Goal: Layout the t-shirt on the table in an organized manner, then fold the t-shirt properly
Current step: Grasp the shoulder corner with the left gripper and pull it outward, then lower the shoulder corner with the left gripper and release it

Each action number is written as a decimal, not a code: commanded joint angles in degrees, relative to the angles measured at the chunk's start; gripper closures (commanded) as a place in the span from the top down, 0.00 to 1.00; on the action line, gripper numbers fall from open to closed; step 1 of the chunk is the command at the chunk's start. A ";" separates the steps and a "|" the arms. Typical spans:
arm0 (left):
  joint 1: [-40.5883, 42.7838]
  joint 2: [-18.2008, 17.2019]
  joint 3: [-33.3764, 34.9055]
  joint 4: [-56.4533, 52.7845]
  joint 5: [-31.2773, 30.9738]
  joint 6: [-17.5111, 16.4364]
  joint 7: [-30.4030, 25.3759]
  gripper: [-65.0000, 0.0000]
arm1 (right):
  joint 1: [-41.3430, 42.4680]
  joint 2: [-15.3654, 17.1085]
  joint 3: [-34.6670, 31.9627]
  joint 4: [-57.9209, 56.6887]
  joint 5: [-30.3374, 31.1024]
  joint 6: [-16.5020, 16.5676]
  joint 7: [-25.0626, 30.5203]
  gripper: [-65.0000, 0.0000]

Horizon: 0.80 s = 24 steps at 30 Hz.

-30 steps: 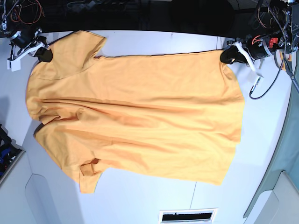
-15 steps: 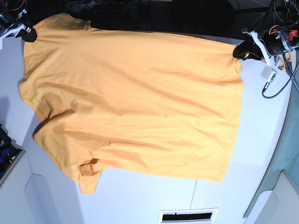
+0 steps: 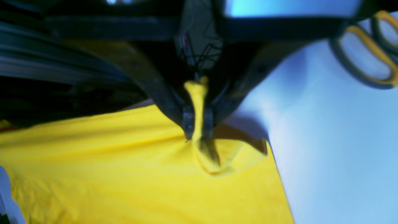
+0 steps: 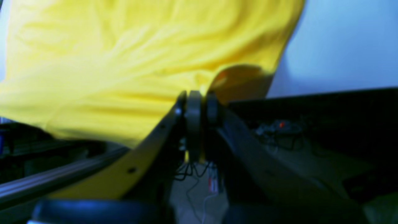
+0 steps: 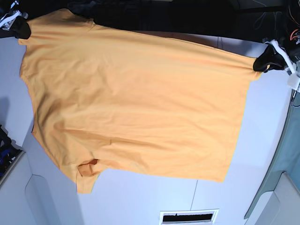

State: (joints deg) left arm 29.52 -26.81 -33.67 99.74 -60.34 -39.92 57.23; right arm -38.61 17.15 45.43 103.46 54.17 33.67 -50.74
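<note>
The orange-yellow t-shirt (image 5: 136, 103) hangs stretched between my two grippers, its far edge lifted and its near edge resting on the white table (image 5: 262, 136). No lettering shows. My left gripper (image 5: 262, 61) is at the right of the base view, shut on a hem corner; the left wrist view shows its fingertips (image 3: 188, 119) pinching a fold of the shirt (image 3: 124, 174). My right gripper (image 5: 21, 29) is at the upper left, shut on the shoulder end; in the right wrist view its fingers (image 4: 193, 105) clamp the shirt's edge (image 4: 140, 62).
A grey-green panel (image 5: 288, 154) runs along the right edge. A white vent slot (image 5: 188, 216) lies at the table's near edge. A grey tray edge (image 5: 14, 187) sits at the lower left. Dark equipment fills the far side beyond the table.
Both grippers have moved apart and up with the shirt's corners. The cloth has pulled taut, and the folds at the left have spread out.
</note>
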 commanded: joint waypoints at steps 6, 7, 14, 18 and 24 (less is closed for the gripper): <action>-0.87 -0.96 0.81 0.76 5.03 -0.08 -9.40 0.00 | 5.27 0.96 0.96 1.51 -2.64 -0.44 3.72 0.00; -1.64 -0.98 1.73 0.55 7.17 -0.08 -10.43 0.00 | 6.82 0.96 0.59 1.40 -3.63 -0.46 3.82 0.00; -12.02 -0.98 12.07 -7.43 17.92 -0.08 -14.58 0.00 | 16.17 2.08 -4.39 -5.38 -6.84 -0.50 5.42 0.00; -18.84 -1.01 14.34 -14.05 21.16 -0.08 -15.91 0.00 | 23.15 2.21 -6.64 -12.31 -8.37 -0.48 6.29 0.00; -24.96 -1.68 16.55 -21.35 22.03 -0.08 -16.37 0.00 | 32.54 2.21 -7.61 -21.20 -10.29 -0.46 6.60 0.00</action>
State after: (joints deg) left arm 5.30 -27.16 -16.51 77.65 -38.13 -40.36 42.04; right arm -6.68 18.02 37.36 81.25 43.42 33.61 -45.93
